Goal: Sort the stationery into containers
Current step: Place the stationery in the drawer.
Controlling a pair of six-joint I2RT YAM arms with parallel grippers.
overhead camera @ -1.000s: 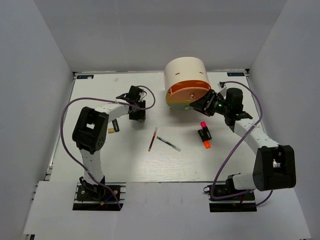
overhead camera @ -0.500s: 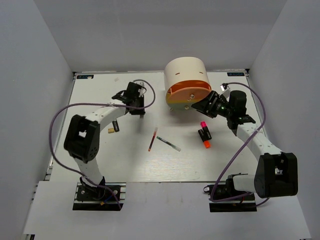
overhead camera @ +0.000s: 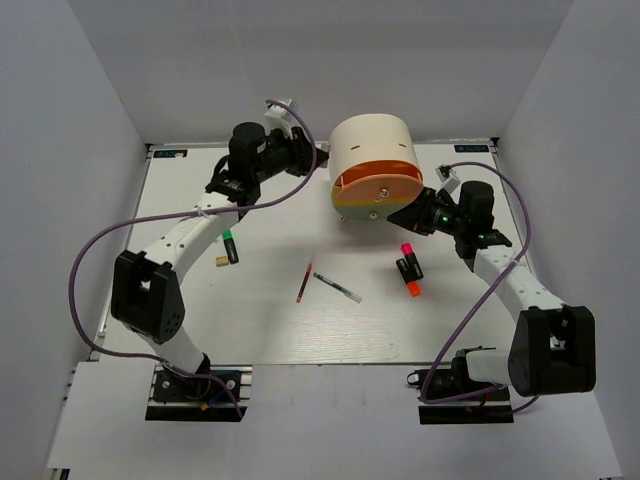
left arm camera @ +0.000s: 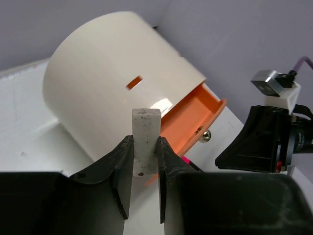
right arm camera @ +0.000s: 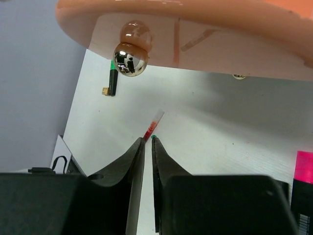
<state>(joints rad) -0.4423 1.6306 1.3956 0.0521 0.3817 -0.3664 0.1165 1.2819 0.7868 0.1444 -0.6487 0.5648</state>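
At the far edge of the desk [overhead camera: 260, 320], right of its middle, the cream half-cylinder organiser [overhead camera: 372, 148] stands with its orange drawer [overhead camera: 380, 192] pulled partly out toward the near side. The other drawers cannot be made out from above. The left gripper [left arm camera: 145, 152] is raised just beside the organiser's left flank. Its fingers are clamped on the small white block eraser [left arm camera: 146, 125], which stands upright between them, its top clear of the tips and a few dark specks on its face. The right gripper [right arm camera: 147, 141] sits just beside the right end of the orange drawer front. Its fingers are drawn together to a thin slit with nothing between them. In the right wrist view the drawer's shiny round knob [right arm camera: 130, 58] hangs above and a little left of the tips, apart from them. Mid-desk, the thin red pen [overhead camera: 305, 282] and the thin clear pen [overhead camera: 337, 288] lie near each other, angled apart and not touching. To their right, the pink-capped highlighter [overhead camera: 407, 254] and the orange-capped highlighter [overhead camera: 413, 286] lie close together. Toward the left edge lies a dark marker with a green cap [overhead camera: 230, 246], and a small tan piece [overhead camera: 221, 262] lies just beside it.
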